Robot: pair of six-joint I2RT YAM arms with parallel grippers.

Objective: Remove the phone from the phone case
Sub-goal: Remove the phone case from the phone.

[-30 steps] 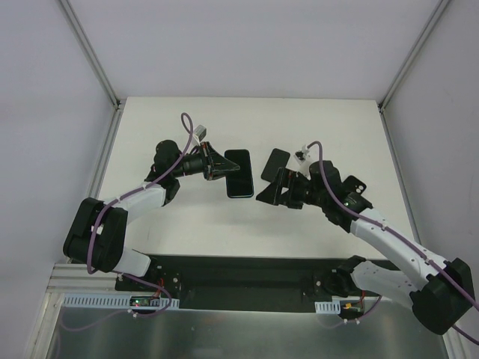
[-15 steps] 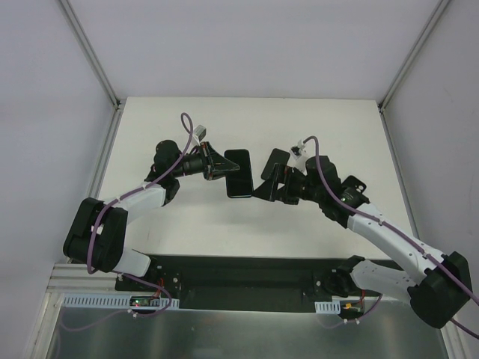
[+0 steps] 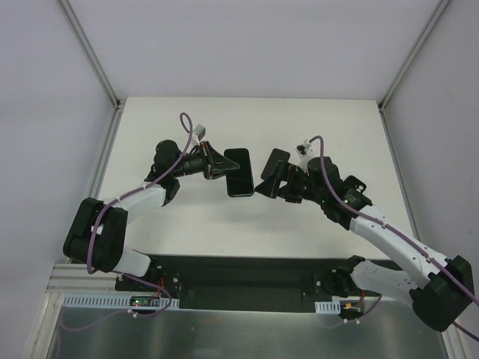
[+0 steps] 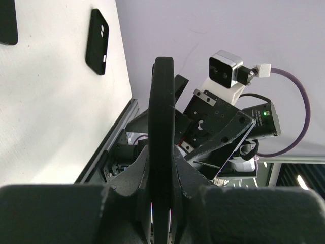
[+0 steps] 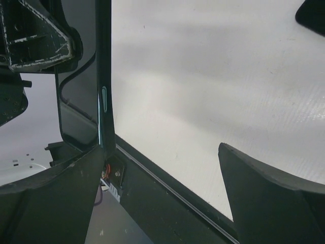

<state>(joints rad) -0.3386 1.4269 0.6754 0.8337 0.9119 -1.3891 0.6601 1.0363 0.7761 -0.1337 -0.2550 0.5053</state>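
My left gripper [image 3: 222,169] is shut on the phone [image 3: 239,173] and holds it above the middle of the table. The phone is dark, with a black phone case [image 3: 241,193] around its rim. In the left wrist view the phone [image 4: 162,112] stands edge-on, clamped between both fingers [image 4: 190,175]. My right gripper [image 3: 268,173] is wide open just right of the phone's free side. In the right wrist view the phone's glossy face [image 5: 78,107] and its side button sit against the left finger [image 5: 61,193]. The right finger [image 5: 274,198] stands far off.
A separate black cover with a camera cut-out [image 4: 96,40] lies flat on the white table [image 3: 187,224]; another dark piece [image 4: 7,20] lies beyond it. A black shape [image 5: 312,14] is at the right wrist view's top corner. The black rail [image 3: 247,273] runs along the near edge.
My right gripper has moved slightly up and turned, closing in on the phone's free side while staying open. The left arm and the phone have not moved.
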